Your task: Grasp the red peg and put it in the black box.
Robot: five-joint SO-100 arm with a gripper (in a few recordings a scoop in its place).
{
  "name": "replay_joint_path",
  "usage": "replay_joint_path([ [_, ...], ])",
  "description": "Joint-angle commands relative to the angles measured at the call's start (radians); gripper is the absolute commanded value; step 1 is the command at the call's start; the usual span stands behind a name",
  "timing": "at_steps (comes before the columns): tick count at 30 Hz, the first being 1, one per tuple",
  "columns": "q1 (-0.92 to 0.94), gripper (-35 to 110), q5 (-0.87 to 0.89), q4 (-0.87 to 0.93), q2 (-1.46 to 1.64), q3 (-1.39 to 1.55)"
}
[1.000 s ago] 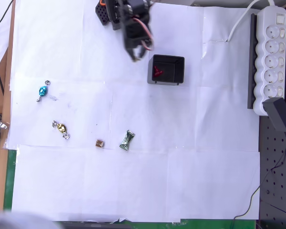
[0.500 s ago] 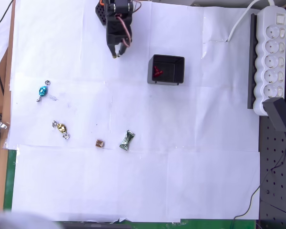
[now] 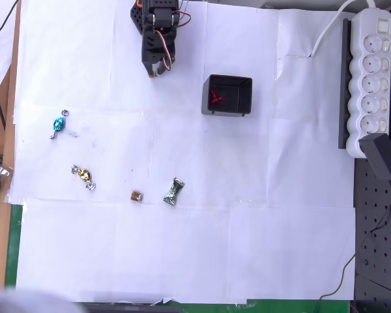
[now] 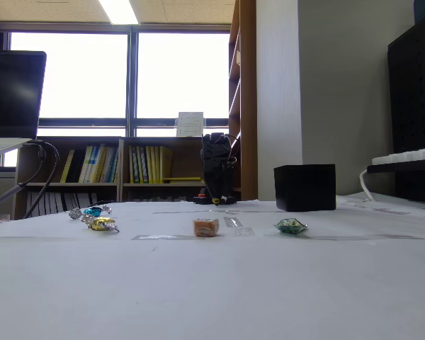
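In the overhead view, the gripper (image 3: 156,70) is seen folded back close to the arm's black base (image 3: 139,18) at the top of the white paper-covered table (image 3: 182,254), its tips pointing down the picture and well apart from everything else. Whether the fingers are together or parted cannot be told, since they appear as one small dark shape; nothing is seen held between them. The black box (image 3: 227,95) is placed to the right of the gripper in this view, and red peg pieces (image 3: 214,98) are seen lying on its dark floor near the left wall; how many are there, and which is the round one, cannot be made out. Lower left on the paper, a blue wrapped candy (image 3: 58,124) and a gold wrapped candy (image 3: 83,175) are laid, and further right a small brown cube (image 3: 136,195) sits just beside a green wrapped candy (image 3: 173,192). A white power strip (image 3: 372,72) is set along the right edge. In the fixed view, taken low from table level, the arm (image 4: 217,170) is seen upright and compact at the far side, with the black box (image 4: 304,188) to its right, and the brown cube (image 4: 206,227), the green candy (image 4: 290,226), the gold candy (image 4: 103,224) and the blue candy (image 4: 92,211) ranged in front.
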Motion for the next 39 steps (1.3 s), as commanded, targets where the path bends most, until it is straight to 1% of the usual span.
replay_joint_path([
  [1,0.017,0,0.083,0.072,-0.083,-0.08],
  [4,0.044,0,0.083,0.077,-0.083,-0.08],
  [39,0.041,0,0.087,0.087,-0.084,-0.08],
])
